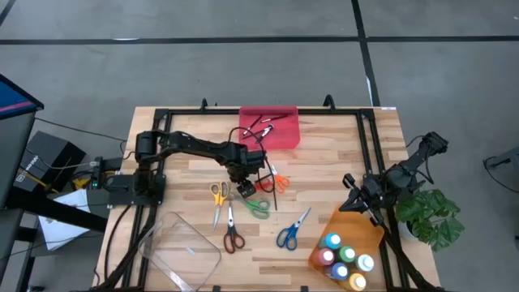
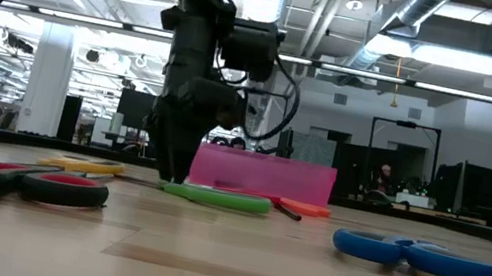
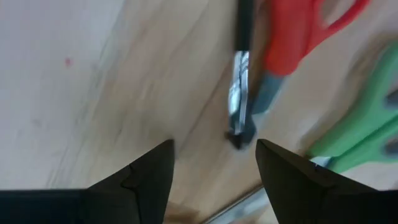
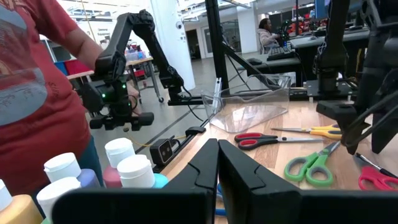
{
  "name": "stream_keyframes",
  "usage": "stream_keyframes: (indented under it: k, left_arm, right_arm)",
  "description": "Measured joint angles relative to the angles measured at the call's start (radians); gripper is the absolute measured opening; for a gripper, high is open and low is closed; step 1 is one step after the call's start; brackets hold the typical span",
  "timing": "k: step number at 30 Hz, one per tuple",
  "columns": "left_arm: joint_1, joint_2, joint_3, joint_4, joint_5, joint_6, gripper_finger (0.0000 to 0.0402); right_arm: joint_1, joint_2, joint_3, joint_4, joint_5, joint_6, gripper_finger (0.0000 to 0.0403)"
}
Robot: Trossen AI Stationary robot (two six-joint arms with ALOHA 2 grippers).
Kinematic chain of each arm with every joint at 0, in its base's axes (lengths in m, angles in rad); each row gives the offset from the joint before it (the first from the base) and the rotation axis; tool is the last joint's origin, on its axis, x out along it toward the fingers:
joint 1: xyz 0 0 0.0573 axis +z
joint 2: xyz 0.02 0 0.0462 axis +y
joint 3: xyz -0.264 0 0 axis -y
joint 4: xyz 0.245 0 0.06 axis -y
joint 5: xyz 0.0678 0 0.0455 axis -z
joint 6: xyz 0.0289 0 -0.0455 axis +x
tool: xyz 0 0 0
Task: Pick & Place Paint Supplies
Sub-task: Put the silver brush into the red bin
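Observation:
My left gripper (image 1: 244,188) hangs open just above the table's middle, fingers pointing down. In the left wrist view a thin dark brush with a silver ferrule (image 3: 239,93) lies on the wood, its tip just ahead of the gap between the fingers (image 3: 214,171); nothing is held. Orange-red scissors (image 1: 276,179) and green scissors (image 1: 258,208) lie beside it. Yellow (image 1: 219,195), red (image 1: 232,236) and blue scissors (image 1: 289,234) lie flat nearer the front. White-capped paint bottles (image 1: 345,258) stand in an orange tray. My right gripper (image 4: 217,163) waits shut at the table's right, above that tray's far end.
A red tray (image 1: 284,134) at the far edge holds a few dark brushes (image 1: 261,124). A clear tray (image 1: 182,247) sits at the near left. A black frame (image 1: 362,138) borders the table, a plant (image 1: 434,215) stands off its right edge. A person in a red shirt (image 4: 37,81) stands off the near side.

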Motion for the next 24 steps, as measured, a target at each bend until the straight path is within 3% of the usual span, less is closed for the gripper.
stream_keyframes:
  k: [10, 24]
  left_arm:
    - [0.000, -0.026, -0.061, 0.078, -0.018, 0.004, 0.0201]
    - [0.003, -0.024, -0.065, 0.069, -0.050, 0.038, 0.0008]
  right_arm:
    - [0.000, 0.000, 0.000, 0.000, 0.000, 0.000, 0.0008]
    - [0.000, 0.000, 0.000, 0.000, 0.000, 0.000, 0.0008]
